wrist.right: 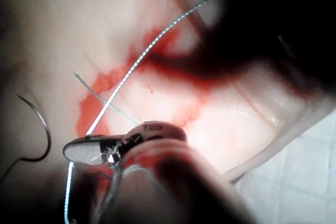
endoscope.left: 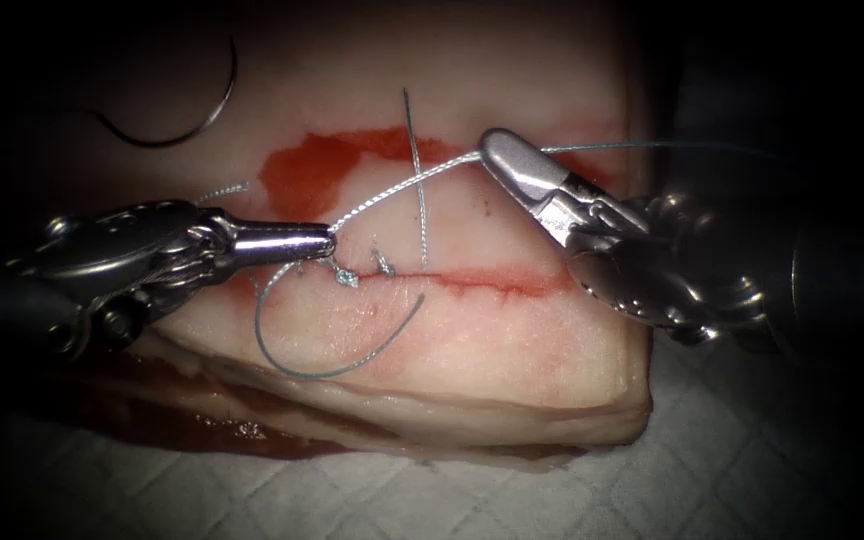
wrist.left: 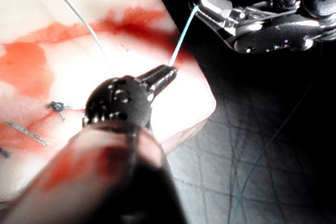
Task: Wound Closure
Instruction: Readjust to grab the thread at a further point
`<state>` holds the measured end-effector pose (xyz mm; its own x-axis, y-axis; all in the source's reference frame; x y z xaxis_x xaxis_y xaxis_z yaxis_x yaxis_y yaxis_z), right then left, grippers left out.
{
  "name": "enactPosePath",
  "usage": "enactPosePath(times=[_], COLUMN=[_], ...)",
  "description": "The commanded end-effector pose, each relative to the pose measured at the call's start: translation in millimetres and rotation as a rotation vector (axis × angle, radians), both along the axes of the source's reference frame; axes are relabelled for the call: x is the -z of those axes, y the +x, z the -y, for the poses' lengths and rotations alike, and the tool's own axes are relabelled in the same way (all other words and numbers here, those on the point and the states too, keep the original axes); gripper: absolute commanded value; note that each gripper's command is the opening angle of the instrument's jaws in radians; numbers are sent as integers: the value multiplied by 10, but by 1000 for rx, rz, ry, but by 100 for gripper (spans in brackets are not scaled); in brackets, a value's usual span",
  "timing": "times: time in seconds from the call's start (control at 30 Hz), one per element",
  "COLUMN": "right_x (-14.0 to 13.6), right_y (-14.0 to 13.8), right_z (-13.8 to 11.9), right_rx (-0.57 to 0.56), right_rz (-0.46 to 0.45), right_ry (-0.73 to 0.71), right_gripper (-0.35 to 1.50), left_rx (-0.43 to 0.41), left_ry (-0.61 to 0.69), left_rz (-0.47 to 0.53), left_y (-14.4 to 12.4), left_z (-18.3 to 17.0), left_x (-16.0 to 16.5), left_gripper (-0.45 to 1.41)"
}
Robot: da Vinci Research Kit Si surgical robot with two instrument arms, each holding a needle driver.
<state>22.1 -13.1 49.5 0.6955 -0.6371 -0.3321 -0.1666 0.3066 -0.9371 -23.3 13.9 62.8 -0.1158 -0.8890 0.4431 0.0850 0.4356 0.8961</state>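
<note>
The tissue (endoscope.left: 512, 340) has a cut (endoscope.left: 492, 280) running left to right, with a knot (endoscope.left: 348, 277) at its left part. My left tool (endoscope.left: 330, 242) comes in from the left, its jaws shut on the thread (endoscope.left: 402, 185) just above the knot. The thread runs taut up to my right tool (endoscope.left: 492, 148), whose jaws are shut on it, then off to the right. The left wrist view shows the same span between my left tool (wrist.left: 169, 70) and my right tool (wrist.left: 202, 4). The curved needle (endoscope.left: 157, 147) lies free on the tissue at the far upper left, held by neither tool.
A slack loop of thread (endoscope.left: 322, 375) curls below the cut. A short cut end of thread (endoscope.left: 417, 190) lies across the tissue above the cut. Red fluid (endoscope.left: 302, 170) stains the upper tissue. White cloth (endoscope.left: 752, 460) lies under the tissue.
</note>
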Motion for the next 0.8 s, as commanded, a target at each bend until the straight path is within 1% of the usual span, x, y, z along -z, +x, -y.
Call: enactPosePath(times=[0.03,0.1,0.13,0.17,0.2,0.23,0.27,0.3,0.37,0.4,0.43,0.5,0.53,0.6,0.67,0.7,0.73,0.77,0.8], right_x=[-3,-3,-2,-2,-2,-2,-2,-2,-2,-1,-1,0,0,1,1,2,4,4,6], right_y=[9,9,9,9,9,9,10,10,11,12,12,13,13,15,17,19,21,21,24], right_z=[-4,-5,-6,-6,-6,-6,-6,-5,-5,-5,-5,-6,-6,-5,-5,-5,-4,-4,-4], right_rx=[11,12,14,20,24,27,41,54,76,93,102,120,121,136,157,177,197,197,223], right_rz=[9,14,24,35,47,54,73,98,146,179,188,221,220,267,309,357,396,396,450], right_ry=[-23,-26,-31,-45,-57,-66,-98,-122,-155,-171,-177,-208,-208,-251,-282,-316,-348,-348,-413], right_gripper=[-35,-35,-35,-35,-35,-35,-35,-35,-35,-35,-35,-35,-35,-35,-35,-35,-35,-35,-35], left_rx=[-3,-6,-10,-14,-12,-22,-27,-30,-46,-55,-58,-62,-65,-59,-53,-53,-70,-70,-76], left_ry=[0,0,0,1,2,6,9,12,17,15,17,16,18,-14,-17,-16,-12,-12,-10], left_rz=[-7,-12,-16,-21,-33,-43,-46,-50,-38,-31,-29,-25,-22,-39,-63,-74,-98,-98,-108], left_y=[-6,-7,-7,-7,-7,-7,-7,-7,-5,-4,-3,-2,-2,-3,-4,-4,-5,-5,-6], left_z=[0,1,1,1,0,-3,-5,-8,-14,-17,-19,-23,-24,-24,-22,-20,-17,-17,-14], left_x=[-5,-6,-7,-8,-9,-10,-10,-10,-9,-8,-7,-5,-4,-2,0,0,2,2,4], left_gripper=[-45,-45,-16,20,52,76,93,104,120,123,125,125,126,125,113,106,91,91,83])
